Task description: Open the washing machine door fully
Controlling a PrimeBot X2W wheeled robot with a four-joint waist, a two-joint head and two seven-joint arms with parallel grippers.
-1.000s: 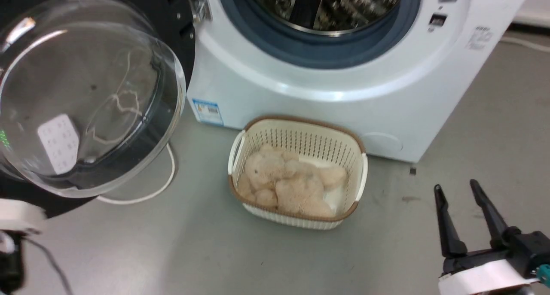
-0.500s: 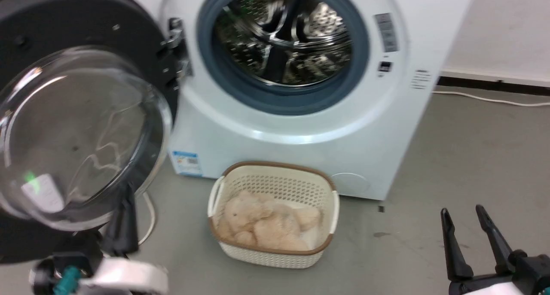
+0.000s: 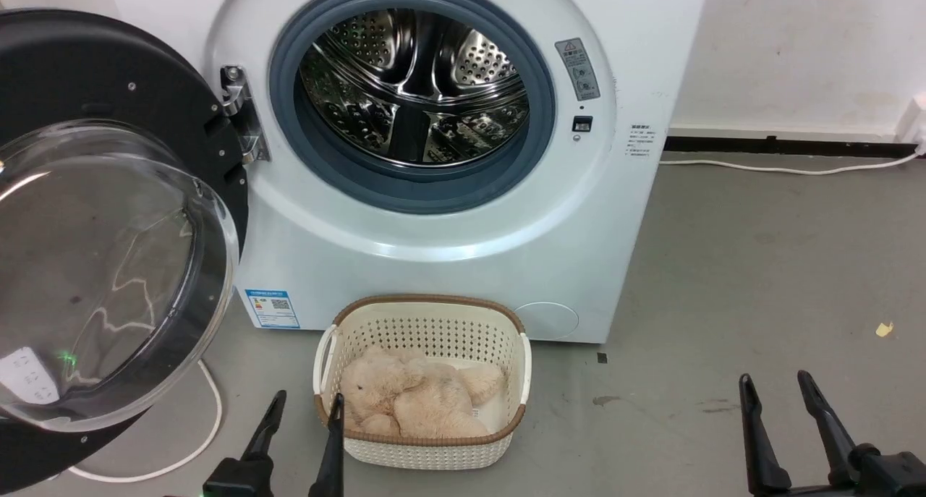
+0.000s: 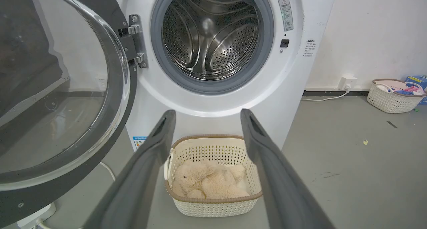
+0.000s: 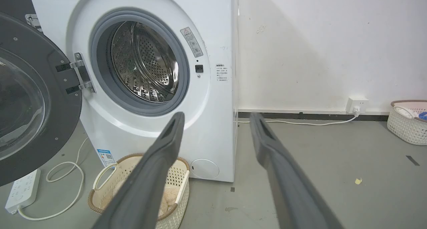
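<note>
The washing machine door (image 3: 94,85) stands swung wide to the left on its hinge (image 3: 239,124), its black ring and bulging clear glass bowl (image 3: 101,280) facing me; it also appears as the washing machine door (image 4: 60,99) and the washing machine door (image 5: 30,102) in the wrist views. The grey-rimmed steel drum (image 3: 416,85) is exposed. My left gripper (image 3: 307,403) is open low in the head view, clear of the door, fingers in front of the basket. My right gripper (image 3: 778,385) is open at the lower right over bare floor, holding nothing.
A cream basket (image 3: 423,312) with a beige plush bear (image 3: 412,399) sits on the floor before the white machine (image 3: 434,265). A white cable (image 3: 195,439) loops under the door, and a power strip (image 5: 20,189) lies there. Another basket (image 4: 392,95) stands by the right wall.
The head camera has tilted up, showing the whole drum. My left gripper came into view low down and opened, away from the door. The right gripper stayed open.
</note>
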